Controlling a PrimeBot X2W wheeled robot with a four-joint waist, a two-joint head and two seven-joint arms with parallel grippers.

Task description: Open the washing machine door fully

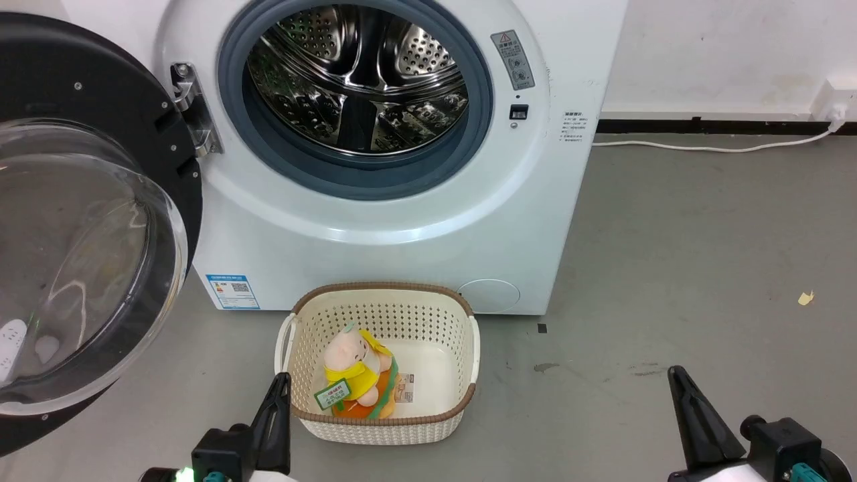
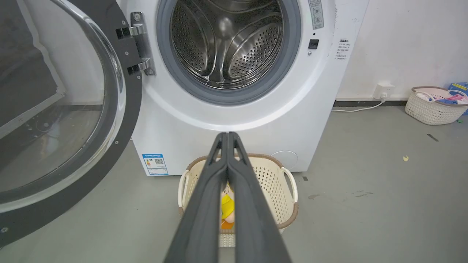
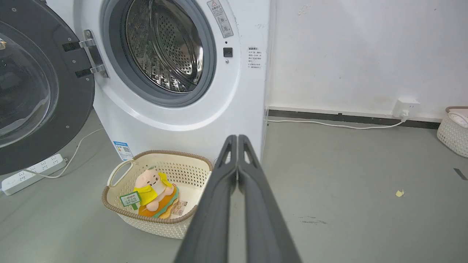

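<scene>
Left of the washing machine (image 1: 402, 227), washing machine door (image 1: 80, 254) hangs wide open on its hinge (image 1: 194, 110). My left pincer (image 2: 227, 138) and right pincer (image 3: 237, 138): both fully closed, holding nothing.

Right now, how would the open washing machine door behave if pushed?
The washing machine door would probably swing as one rigid piece, since a metal hinge carries it. Its glossy black rim looks slippery to grip. The bulging glass bowl suggests it is fairly heavy, so it may coast.
</scene>
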